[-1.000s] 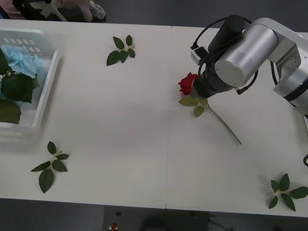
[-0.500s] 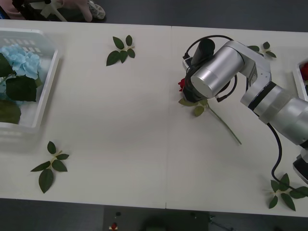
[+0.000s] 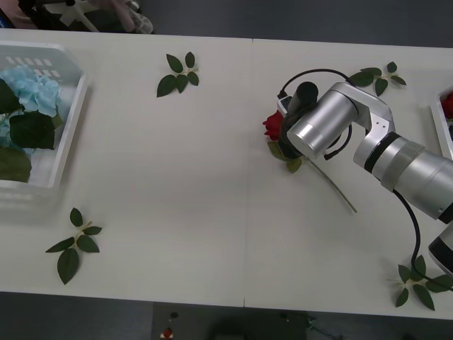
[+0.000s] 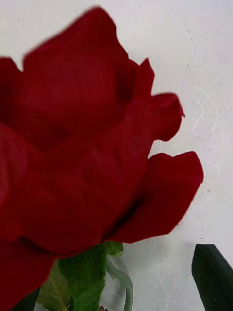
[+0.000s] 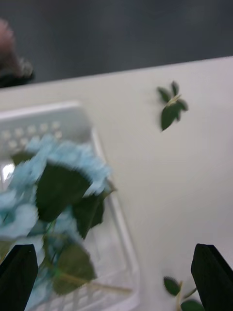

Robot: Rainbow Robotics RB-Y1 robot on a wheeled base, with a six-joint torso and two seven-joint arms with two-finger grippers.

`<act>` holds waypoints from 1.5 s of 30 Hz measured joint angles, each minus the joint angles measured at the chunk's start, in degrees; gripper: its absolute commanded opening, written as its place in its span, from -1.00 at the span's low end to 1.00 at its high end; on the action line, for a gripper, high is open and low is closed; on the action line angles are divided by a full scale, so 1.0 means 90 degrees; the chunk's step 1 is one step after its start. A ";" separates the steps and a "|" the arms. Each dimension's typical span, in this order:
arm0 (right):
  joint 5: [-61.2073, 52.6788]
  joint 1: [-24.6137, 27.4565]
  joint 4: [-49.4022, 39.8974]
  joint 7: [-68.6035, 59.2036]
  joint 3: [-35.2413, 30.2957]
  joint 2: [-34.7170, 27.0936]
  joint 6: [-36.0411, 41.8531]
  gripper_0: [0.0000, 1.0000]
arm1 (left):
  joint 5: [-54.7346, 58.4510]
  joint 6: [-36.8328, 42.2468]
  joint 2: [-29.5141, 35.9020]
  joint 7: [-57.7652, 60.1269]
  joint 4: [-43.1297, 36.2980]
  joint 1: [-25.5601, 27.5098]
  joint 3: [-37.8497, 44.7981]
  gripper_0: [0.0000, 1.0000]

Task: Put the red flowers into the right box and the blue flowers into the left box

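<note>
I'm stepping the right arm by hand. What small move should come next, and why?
Probably ease the right gripper down around the red rose's stem and close. The arm is right over the rose lying on the table, and the wrist view has the bloom up close, while the right box sits at the table's far right.

A white table (image 3: 177, 177) spans most of the front view, with a seam running down its middle. Loose green leaf sprigs lie on it: one at upper centre-left (image 3: 178, 73), one at lower left (image 3: 73, 244), one at upper right (image 3: 379, 75), one at lower right (image 3: 422, 283). Dark floor (image 3: 283, 18) borders the top edge.
</note>
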 measured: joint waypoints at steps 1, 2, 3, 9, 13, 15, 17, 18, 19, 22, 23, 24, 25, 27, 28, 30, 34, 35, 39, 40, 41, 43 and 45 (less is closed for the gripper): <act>0.0001 0.0000 0.0002 0.0001 -0.0008 0.0003 -0.0005 0.65 | 0.0173 -0.0143 -0.0011 0.0006 -0.0366 0.0000 0.0018 0.84; 0.0001 0.0001 0.0003 0.0006 -0.0021 0.0008 -0.0004 0.53 | 0.0265 -0.0469 -0.0048 0.0035 -0.0847 0.0000 -0.0062 0.84; 0.0003 0.0001 0.0006 0.0025 -0.0034 0.0011 -0.0005 0.36 | 0.0257 -0.0967 -0.0109 0.0096 -0.1394 -0.0001 -0.0246 0.84; 0.0006 0.0000 0.0156 0.0451 -0.0049 0.0077 -0.0223 -0.81 | -0.1016 -0.3862 -0.0420 0.0886 -0.3671 -0.0194 -0.3006 0.84; 0.0006 -0.0006 0.0277 0.0451 -0.0058 0.0204 -0.0301 -1.00 | -0.1750 -0.3907 -0.0423 0.0938 -0.3955 -0.0502 -0.4460 0.86; 0.0007 -0.0025 0.0314 0.0451 -0.0065 0.0251 -0.0324 -1.00 | -0.2309 -0.3906 -0.0423 0.0938 -0.4142 -0.0498 -0.4656 0.85; 0.0008 -0.0046 0.0377 0.0451 -0.0065 0.0283 -0.0437 -1.00 | -0.2624 -0.3925 -0.0423 0.0938 -0.4382 -0.0499 -0.4732 0.85; 0.0008 -0.0050 0.0398 0.0451 -0.0065 0.0287 -0.0457 -1.00 | -0.2770 -0.4009 -0.0423 0.0938 -0.4514 -0.0504 -0.4780 0.85; 0.0008 -0.0050 0.0398 0.0451 -0.0065 0.0288 -0.0456 -1.00 | -0.2930 -0.4140 -0.0423 0.0938 -0.4630 -0.0525 -0.4844 0.85; 0.0012 -0.0051 0.0399 0.0451 -0.0073 0.0287 -0.0455 -1.00 | -0.3311 -0.4298 -0.0414 0.0938 -0.4872 -0.0902 -0.5198 0.85; 0.0012 -0.0052 0.0404 0.0451 -0.0090 0.0287 -0.0455 -1.00 | -0.3326 -0.4297 -0.0411 0.0937 -0.4892 -0.1099 -0.5346 0.85; 0.0012 -0.0055 0.0416 0.0451 -0.0133 0.0284 -0.0450 -1.00 | -0.3324 -0.4297 -0.0410 0.0937 -0.4892 -0.1314 -0.5507 0.85; 0.0009 -0.0067 0.0436 0.0451 -0.0207 0.0270 -0.0416 -1.00 | -0.3323 -0.4297 -0.0411 0.0938 -0.4892 -0.1509 -0.5655 0.85; -0.0125 -0.0162 0.0475 0.0451 -0.0415 0.0179 -0.0117 -1.00 | -0.3323 -0.4297 -0.0415 0.0937 -0.4892 -0.1748 -0.5851 0.86; -0.0325 -0.0251 0.0494 0.0451 -0.0537 0.0080 0.0070 -1.00 | -0.3323 -0.4297 -0.0422 0.0937 -0.4893 -0.1788 -0.5893 0.86; -0.0752 -0.0486 0.0522 0.0460 -0.0730 -0.0204 0.0413 -1.00 | -0.3324 -0.4297 -0.0450 0.0937 -0.4896 -0.1769 -0.5883 0.87; -0.1516 -0.1224 0.0527 0.0623 -0.0734 -0.1175 0.1303 -1.00 | -0.3392 -0.4296 -0.0617 0.0936 -0.4923 -0.1616 -0.5727 0.87; -0.1683 -0.1433 0.0527 0.0667 -0.0675 -0.1466 0.1466 -1.00 | -0.3434 -0.4296 -0.0667 0.0936 -0.4923 -0.1581 -0.5691 0.87; -0.1815 -0.2039 0.0533 0.1356 -0.0510 -0.2565 0.1865 -1.00 | -0.3447 -0.4295 -0.0728 0.0936 -0.4923 -0.1558 -0.5674 0.87; -0.1798 -0.2109 0.0545 0.1632 -0.0515 -0.2813 0.1895 -1.00 | -0.3447 -0.4295 -0.0728 0.0936 -0.4923 -0.1558 -0.5675 0.87; -0.1762 -0.2141 0.0576 0.1863 -0.0532 -0.3035 0.1896 -1.00 | -0.3447 -0.4295 -0.0728 0.0936 -0.4924 -0.1558 -0.5675 0.86; -0.1682 -0.2141 0.0734 0.2094 -0.0611 -0.3364 0.1845 -1.00 | -0.3447 -0.4295 -0.0728 0.0936 -0.4924 -0.1558 -0.5675 0.86; -0.1576 -0.2111 0.1041 0.2110 -0.0695 -0.3564 0.1641 -1.00 | -0.3447 -0.4295 -0.0728 0.0936 -0.4924 -0.1558 -0.5675 0.86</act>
